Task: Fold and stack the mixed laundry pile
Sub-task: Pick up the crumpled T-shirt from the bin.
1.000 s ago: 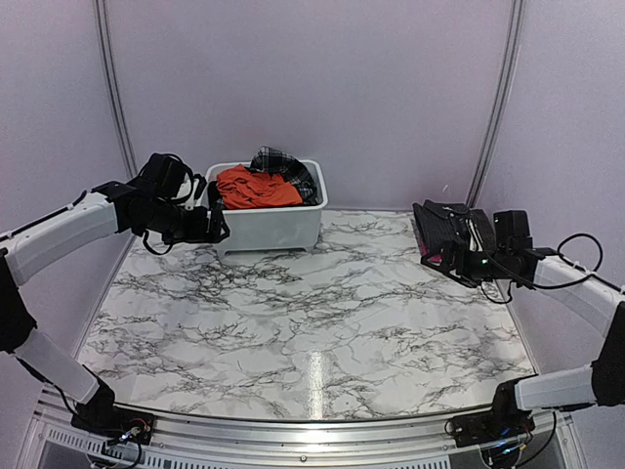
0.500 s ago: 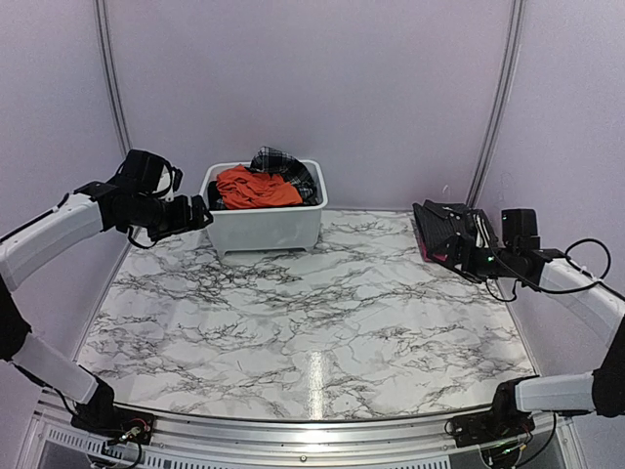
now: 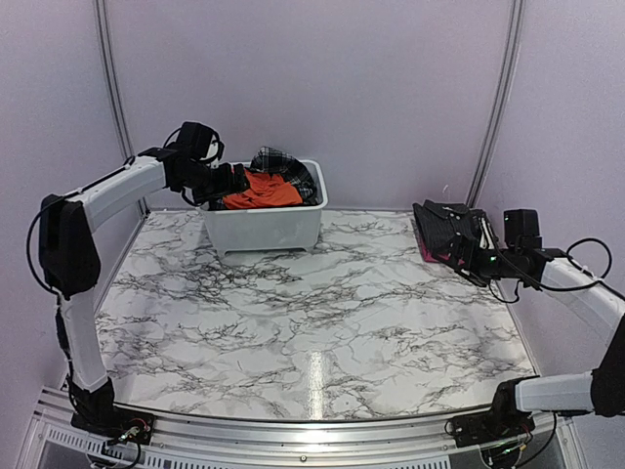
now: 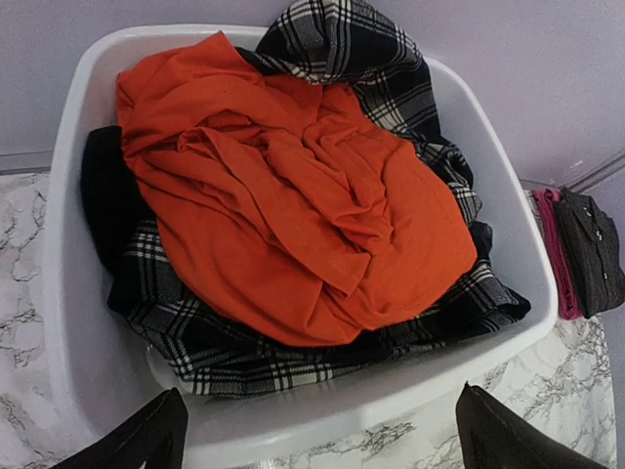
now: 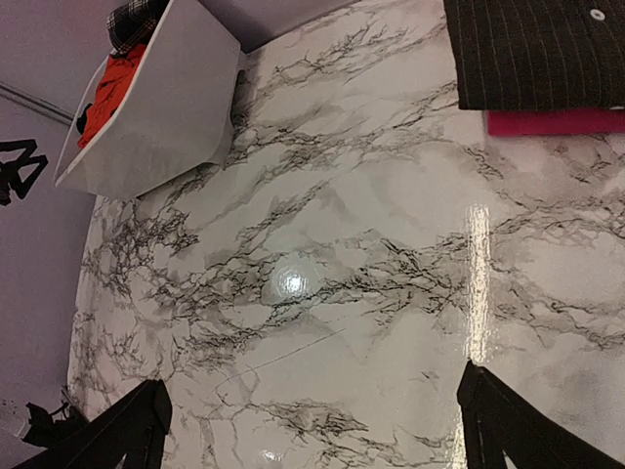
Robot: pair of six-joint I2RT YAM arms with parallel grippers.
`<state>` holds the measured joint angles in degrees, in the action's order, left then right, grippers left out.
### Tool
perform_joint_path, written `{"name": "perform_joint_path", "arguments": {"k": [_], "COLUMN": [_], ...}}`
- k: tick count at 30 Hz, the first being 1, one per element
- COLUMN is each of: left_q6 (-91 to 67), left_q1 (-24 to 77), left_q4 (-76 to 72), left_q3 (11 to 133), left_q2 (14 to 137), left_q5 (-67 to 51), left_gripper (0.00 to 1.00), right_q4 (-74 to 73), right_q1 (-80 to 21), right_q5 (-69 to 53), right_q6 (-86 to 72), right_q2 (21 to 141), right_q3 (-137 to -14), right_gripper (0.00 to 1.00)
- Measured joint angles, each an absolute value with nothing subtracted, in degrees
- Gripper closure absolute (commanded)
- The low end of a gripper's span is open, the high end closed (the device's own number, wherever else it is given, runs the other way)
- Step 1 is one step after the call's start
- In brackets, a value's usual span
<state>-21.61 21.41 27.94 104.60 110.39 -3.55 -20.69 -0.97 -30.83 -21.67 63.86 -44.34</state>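
Folded dark clothes (image 3: pixel 439 227) sit mid-right — bright orange T-shirt (image 3: pixel 259 191), black-and-white plaid skirt (image 3: pixel 274 158) wait unfolded upper left — left gripper (image 4: pixel 320 410), right gripper (image 5: pixel 312 420) gape empty.

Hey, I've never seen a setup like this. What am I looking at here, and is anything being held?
It's a robot: two arms bolted to the near edge of a marble-patterned table. The wide picture comes from a fixed camera above and behind them. The other two come from a camera on each wrist, so the dark tips at the bottom are that arm's own fingers. A white tub at the back holds unfolded laundry: an orange shirt on a plaid skirt, with a dark cloth at one side. On the right, a folded dark garment lies on a pink one. The left pincer hangs open over the tub, the right pincer open near the folded pair. Neither holds anything.
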Motion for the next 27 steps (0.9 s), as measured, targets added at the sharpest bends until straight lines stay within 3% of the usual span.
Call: {"name": "perform_joint_path", "arguments": {"k": [6,9,12,18,21,23,27], "left_q6": [-21.3,-21.3,-21.8,-23.4,-23.7,-24.4,-25.9], "left_q1": [22.2,22.4,22.5,21.9,21.5,21.3,21.3], "left_q4": [29.1,29.7,30.2,31.2,31.6,31.5,31.7], "left_q3": [118.3,124.4,128.8,132.6,134.2,135.0,135.1], "left_q2": [124.5,130.2,134.7,139.0,139.0,138.5,135.2], "left_q5": [-3.5,-3.3,-2.9,-2.7,-3.1,-3.6,-4.0], "left_gripper": [0.02,0.1,0.27,0.76,0.93,1.0,1.0], "right_q4": [-21.8,-21.9,-21.9,-23.3,-23.7,-23.8,-23.8], "right_q1": [-1.0,-1.0,-1.0,0.7,0.8,0.8,0.8], "right_q5": [-28.9,-28.5,-29.0,-30.2,-31.0,-31.5,-32.3], "right_q6": [-22.6,-22.5,-22.0,-20.7,-20.5,-20.3,-19.8], "right_q2": [63.9,63.5,63.1,64.3,64.7,64.8,66.2], "right_q3": [-45.1,-45.1,-45.1,-46.0,-46.1,-46.1,-46.4], "right_gripper": [0.02,0.02,0.02,0.01,0.01,0.01,0.02]}}
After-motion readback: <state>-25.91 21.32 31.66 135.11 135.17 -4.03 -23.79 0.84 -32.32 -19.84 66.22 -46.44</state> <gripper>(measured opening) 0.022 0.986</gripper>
